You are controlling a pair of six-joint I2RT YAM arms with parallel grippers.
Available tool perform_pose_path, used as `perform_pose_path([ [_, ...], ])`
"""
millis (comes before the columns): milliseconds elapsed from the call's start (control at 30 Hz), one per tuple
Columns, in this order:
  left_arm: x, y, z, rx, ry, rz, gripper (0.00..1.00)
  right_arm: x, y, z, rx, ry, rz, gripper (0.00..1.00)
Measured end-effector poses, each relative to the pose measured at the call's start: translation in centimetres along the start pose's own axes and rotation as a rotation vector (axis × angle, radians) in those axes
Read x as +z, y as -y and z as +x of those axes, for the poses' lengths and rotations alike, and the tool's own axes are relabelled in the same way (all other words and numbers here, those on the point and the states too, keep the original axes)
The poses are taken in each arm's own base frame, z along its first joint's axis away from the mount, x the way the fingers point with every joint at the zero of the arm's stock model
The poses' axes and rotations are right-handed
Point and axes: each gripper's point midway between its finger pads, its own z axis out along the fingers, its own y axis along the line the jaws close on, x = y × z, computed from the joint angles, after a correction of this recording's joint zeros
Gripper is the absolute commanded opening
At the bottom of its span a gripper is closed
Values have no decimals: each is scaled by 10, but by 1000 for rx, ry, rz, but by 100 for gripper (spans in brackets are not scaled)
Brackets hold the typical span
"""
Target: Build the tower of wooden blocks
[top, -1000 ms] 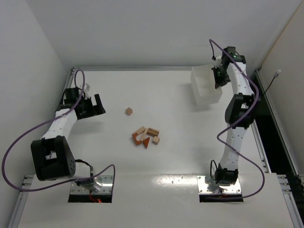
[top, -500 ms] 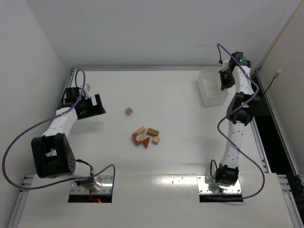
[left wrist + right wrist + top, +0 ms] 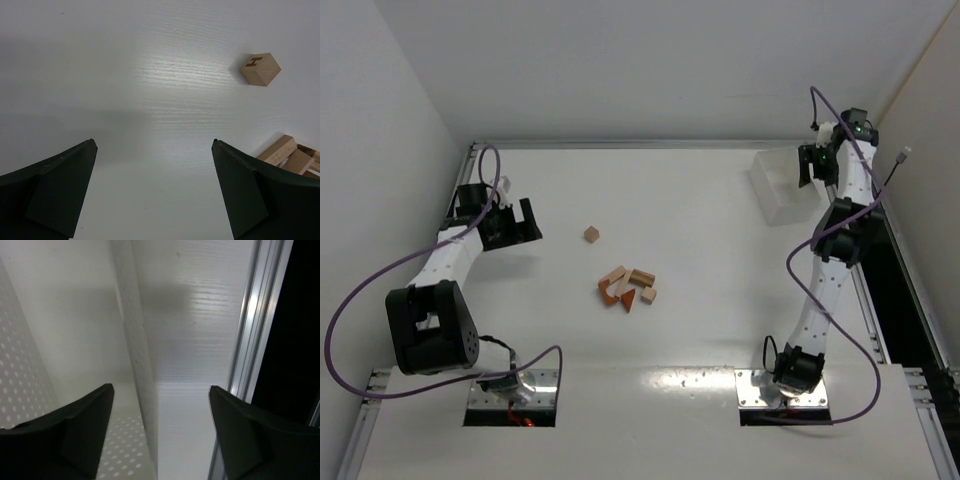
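A smooth tan wooden cube (image 3: 259, 69) stamped "H" lies beyond the left gripper (image 3: 153, 143), spread wide like the right gripper (image 3: 161, 387).

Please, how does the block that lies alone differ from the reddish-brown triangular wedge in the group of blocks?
Shape: the lone block is cube-like, while the wedge is triangular.
Colour: the lone block is light tan, the wedge reddish-brown.
Place: the lone block lies apart and touches nothing, while the wedge sits in the group, close beside the neighbouring blocks.
Shared: both are small wooden pieces resting on the table.
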Motion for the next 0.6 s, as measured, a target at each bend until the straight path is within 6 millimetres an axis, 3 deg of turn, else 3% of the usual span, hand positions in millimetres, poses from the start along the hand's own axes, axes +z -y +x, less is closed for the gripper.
perform_pose_path([
  [67, 0, 0, 0, 1, 0, 1, 100, 0, 1, 1, -9, 0, -13, 93],
  [133, 0, 0, 0, 4, 0, 1, 100, -1, -2, 1, -16, 1, -28, 99],
  [233, 0, 0, 0, 4, -1, 2, 100, -3, -13, -2, -39, 10, -58, 99],
  [333, 1, 0, 4, 2, -7, 5, 100, -19, -26, -5, -53, 29, -99, 99],
  [467, 2, 1, 14, -3, -22, 16, 100, -68, -52, -4, -74, 104, -162, 99],
  [600, 0, 4, 16, -2, -17, 31, 100, -146, -92, 22, -104, 200, -224, 99],
])
